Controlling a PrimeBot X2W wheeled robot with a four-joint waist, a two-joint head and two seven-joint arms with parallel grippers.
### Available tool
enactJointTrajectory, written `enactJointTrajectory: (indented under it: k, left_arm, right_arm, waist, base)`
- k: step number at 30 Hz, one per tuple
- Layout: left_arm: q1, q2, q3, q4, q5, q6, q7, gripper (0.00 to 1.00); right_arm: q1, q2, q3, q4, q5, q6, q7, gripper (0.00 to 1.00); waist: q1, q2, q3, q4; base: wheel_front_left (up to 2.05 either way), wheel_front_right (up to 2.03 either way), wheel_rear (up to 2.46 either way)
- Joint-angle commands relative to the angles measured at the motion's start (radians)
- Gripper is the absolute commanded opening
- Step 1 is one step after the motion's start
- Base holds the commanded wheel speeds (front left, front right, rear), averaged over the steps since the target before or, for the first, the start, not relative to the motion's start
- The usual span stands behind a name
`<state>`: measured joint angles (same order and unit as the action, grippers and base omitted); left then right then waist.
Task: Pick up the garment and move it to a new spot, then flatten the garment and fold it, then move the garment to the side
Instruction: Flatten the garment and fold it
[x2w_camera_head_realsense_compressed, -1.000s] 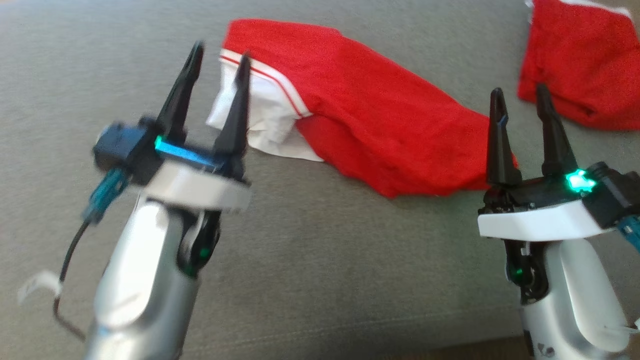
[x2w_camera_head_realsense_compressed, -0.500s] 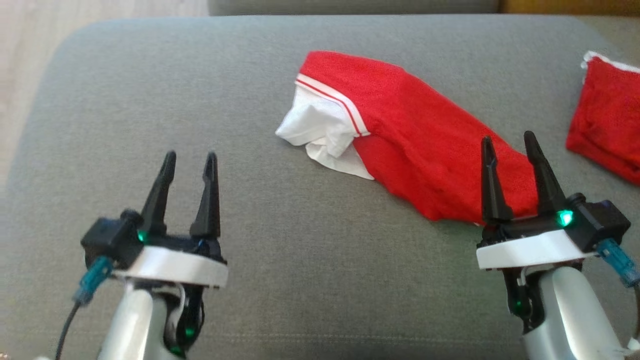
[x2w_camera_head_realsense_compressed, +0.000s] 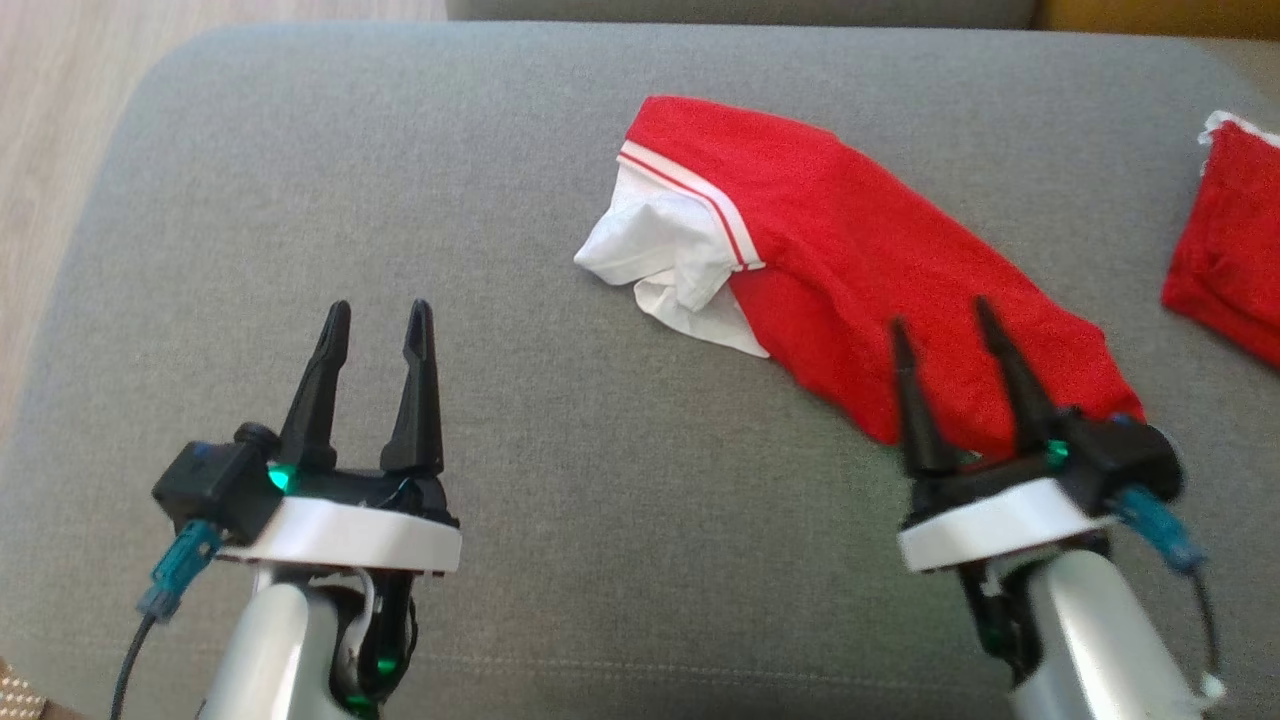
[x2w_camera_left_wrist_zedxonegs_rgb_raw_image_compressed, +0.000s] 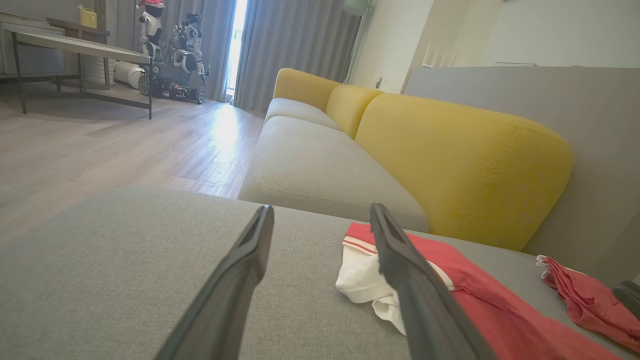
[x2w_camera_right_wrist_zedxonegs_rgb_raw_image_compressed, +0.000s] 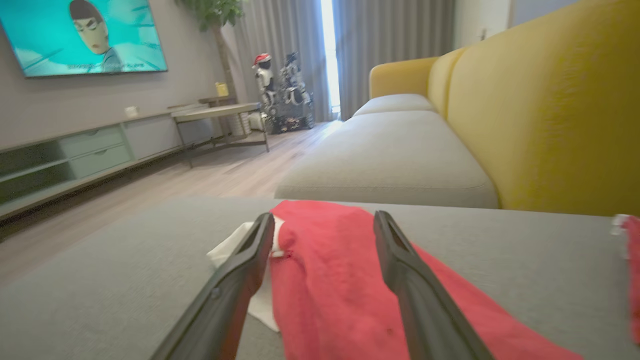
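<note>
Standing wide open and empty, right fingers (x2w_camera_head_realsense_compressed: 910, 400) had the garment (x2w_camera_head_realsense_compressed: 850, 260) just ahead between them and could pinch one layer only; left fingers (x2w_camera_head_realsense_compressed: 415, 390) likewise open, well aside.

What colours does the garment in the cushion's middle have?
The garment is red, its end white with striped trim; head view shows it best.

Two red garments (x2w_camera_head_realsense_compressed: 860, 270), two claws, left claw (x2w_camera_head_realsense_compressed: 380, 305) and right claw (x2w_camera_head_realsense_compressed: 940, 311), one grey cushion (x2w_camera_head_realsense_compressed: 500, 150)
</note>
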<state>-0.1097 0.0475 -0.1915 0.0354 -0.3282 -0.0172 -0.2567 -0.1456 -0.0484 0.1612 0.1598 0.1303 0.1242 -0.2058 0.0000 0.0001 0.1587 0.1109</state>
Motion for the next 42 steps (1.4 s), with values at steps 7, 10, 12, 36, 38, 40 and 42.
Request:
enactJointTrajectory:
  k: [7, 10, 12, 36, 38, 40, 42]
  left_arm:
    - [-0.072, 0.003, 0.003, -0.039, -0.023, 0.009, -0.005, 1.0]
    - [-0.082, 0.003, -0.01, -0.036, -0.033, 0.013, -0.005, 1.0]
    - [-0.091, 0.003, -0.019, -0.036, -0.04, 0.017, -0.005, 1.0]
    - [-0.132, 0.003, -0.069, -0.036, -0.164, 0.04, -0.005, 1.0]
    - [-0.136, 0.003, -0.066, -0.036, -0.184, 0.042, -0.005, 1.0]
    - [-0.14, 0.003, -0.068, -0.032, -0.182, 0.04, -0.005, 1.0]
    - [-0.142, 0.003, -0.07, -0.029, -0.178, 0.039, -0.005, 1.0]
  right_arm:
    - [-0.145, -0.002, 0.122, 0.034, -0.071, 0.007, 0.035, 1.0]
    - [-0.2, -0.017, 0.168, 0.087, -0.097, 0.007, 0.046, 1.0]
    - [-0.239, -0.037, 0.197, 0.123, -0.112, 0.007, 0.051, 1.0]
    - [-0.486, -0.11, 0.199, 0.466, -0.301, 0.007, 0.054, 1.0]
    - [-0.498, -0.104, 0.198, 0.484, -0.295, 0.007, 0.047, 0.33]
    - [-0.508, -0.1, 0.202, 0.495, -0.286, 0.007, 0.036, 0.0]
    - [-0.517, -0.096, 0.205, 0.497, -0.272, 0.007, 0.02, 0.0]
  waist:
    - [0.0, -0.0001, 0.058, 0.041]
    - [0.0, -0.0001, 0.08, 0.063]
    - [0.0, -0.0001, 0.094, 0.081]
    - [0.0, -0.0001, 0.181, 0.182]
    - [0.0, -0.0001, 0.185, 0.183]
    - [0.0, -0.0001, 0.186, 0.182]
    - [0.0, -0.0001, 0.183, 0.18]
  base:
    - [0.0, 0.0, 0.0]
    - [0.0, 0.0, 0.0]
    - [0.0, 0.0, 0.0]
    - [0.0, 0.0, 0.0]
    - [0.0, 0.0, 0.0]
    - [0.0, 0.0, 0.0]
    - [0.0, 0.0, 0.0]
